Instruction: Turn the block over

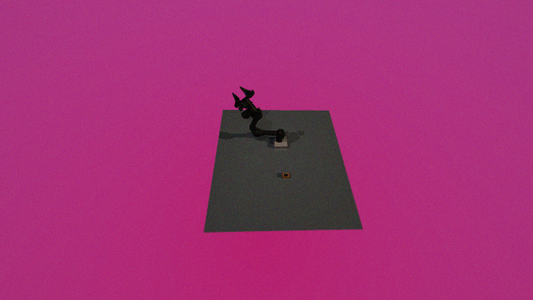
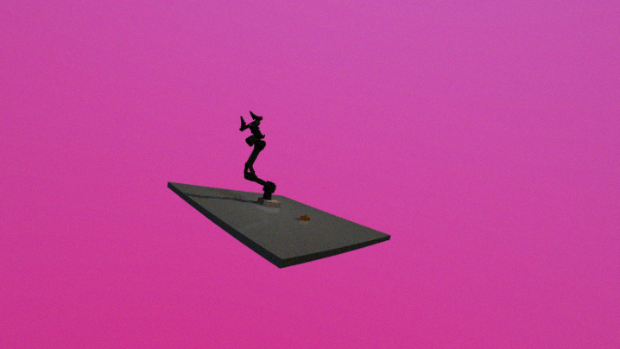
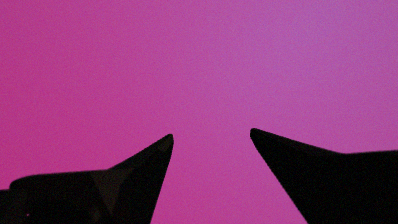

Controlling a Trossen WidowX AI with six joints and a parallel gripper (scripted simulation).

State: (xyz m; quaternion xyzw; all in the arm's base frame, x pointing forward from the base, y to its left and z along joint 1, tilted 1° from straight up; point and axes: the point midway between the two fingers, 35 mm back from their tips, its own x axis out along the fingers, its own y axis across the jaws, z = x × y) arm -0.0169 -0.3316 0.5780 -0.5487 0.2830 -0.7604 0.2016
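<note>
From the top, a small orange block (image 1: pixel 286 175) is seen lying on the grey tabletop (image 1: pixel 242 194), well apart from the raised pincer (image 1: pixel 240 93); a dark patch is shown on its upper face. In the exterior view the block (image 2: pixel 305 218) is too small for that face to be made out. In the wrist view only the pincer (image 3: pixel 211 136) is shown, spread wide with nothing held, its fingers cut off below.

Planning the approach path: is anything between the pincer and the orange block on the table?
Nothing visible. The open pincer is raised high, pointing away; the orange block lies alone on the grey table, in front of the base.
</note>
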